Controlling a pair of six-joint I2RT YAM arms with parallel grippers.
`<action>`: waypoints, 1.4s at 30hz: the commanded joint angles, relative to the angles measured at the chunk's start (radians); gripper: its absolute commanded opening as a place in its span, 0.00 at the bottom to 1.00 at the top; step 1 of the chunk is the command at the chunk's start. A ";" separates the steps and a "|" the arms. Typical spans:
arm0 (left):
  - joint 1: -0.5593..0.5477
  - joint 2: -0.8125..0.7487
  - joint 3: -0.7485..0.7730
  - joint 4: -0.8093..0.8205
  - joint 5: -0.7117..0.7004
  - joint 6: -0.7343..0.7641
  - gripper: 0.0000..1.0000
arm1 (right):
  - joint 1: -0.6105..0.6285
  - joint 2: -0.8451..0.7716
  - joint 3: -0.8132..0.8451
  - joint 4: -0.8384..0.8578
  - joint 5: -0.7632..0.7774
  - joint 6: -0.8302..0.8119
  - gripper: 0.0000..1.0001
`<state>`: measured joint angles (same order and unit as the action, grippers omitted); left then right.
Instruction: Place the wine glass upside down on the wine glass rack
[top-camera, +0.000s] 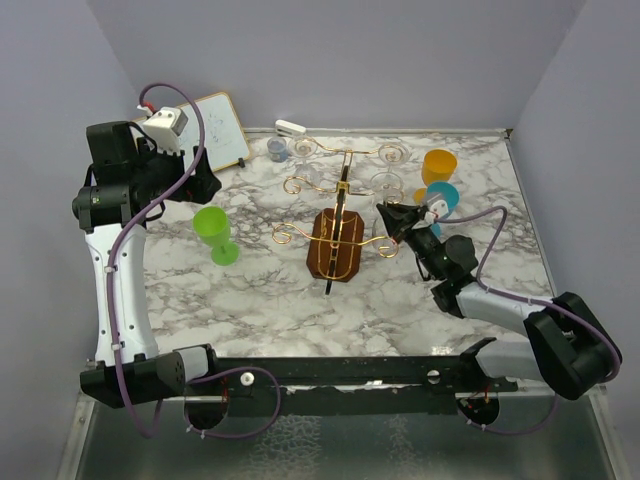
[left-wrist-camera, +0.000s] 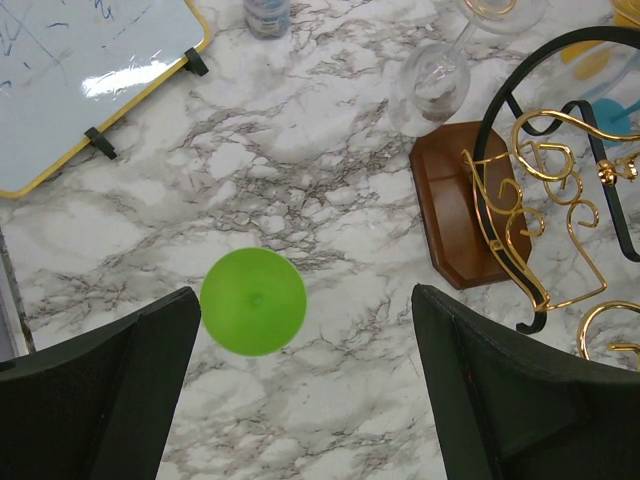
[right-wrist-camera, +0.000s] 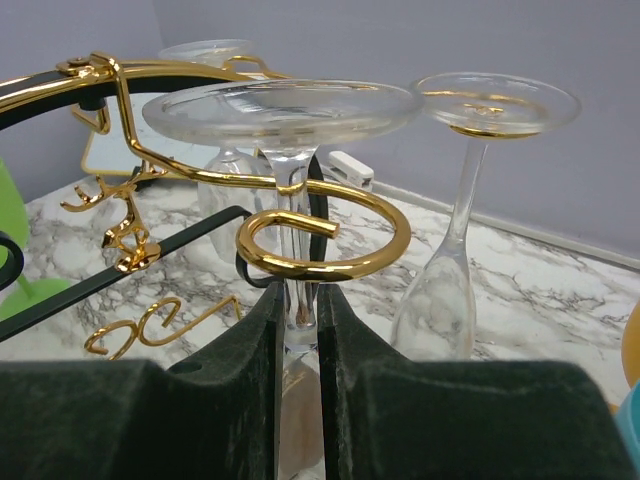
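Stem of inverted wine glass (right-wrist-camera: 285, 105) sits pinched between right fingers (right-wrist-camera: 200, 400).

wine glass (right-wrist-camera: 285, 105): inverted, stem in scroll | wine glass rack (top-camera: 350, 252): gold, upright

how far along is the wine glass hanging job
Done: another clear glass already hangs inverted on the wine glass rack. In hand: the right gripper is shut on the stem of an upside-down wine glass, stem inside a gold curl, foot above it. Left: probably lower it and let go. A green glass stands on the table under the open left gripper.
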<state>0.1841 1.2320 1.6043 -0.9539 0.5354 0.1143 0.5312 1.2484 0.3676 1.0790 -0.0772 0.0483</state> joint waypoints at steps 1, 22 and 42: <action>0.009 -0.008 0.001 0.002 0.064 -0.014 0.89 | -0.018 0.031 0.044 0.102 -0.009 0.034 0.01; 0.022 -0.051 -0.059 0.015 0.059 -0.024 0.89 | -0.068 -0.105 -0.074 0.055 -0.033 0.070 0.01; 0.043 -0.076 -0.095 0.026 0.086 -0.036 0.89 | -0.068 -0.083 -0.042 -0.071 -0.137 0.069 0.21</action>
<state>0.2169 1.1896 1.5139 -0.9489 0.5907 0.0837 0.4644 1.1587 0.3054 1.0008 -0.2043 0.1047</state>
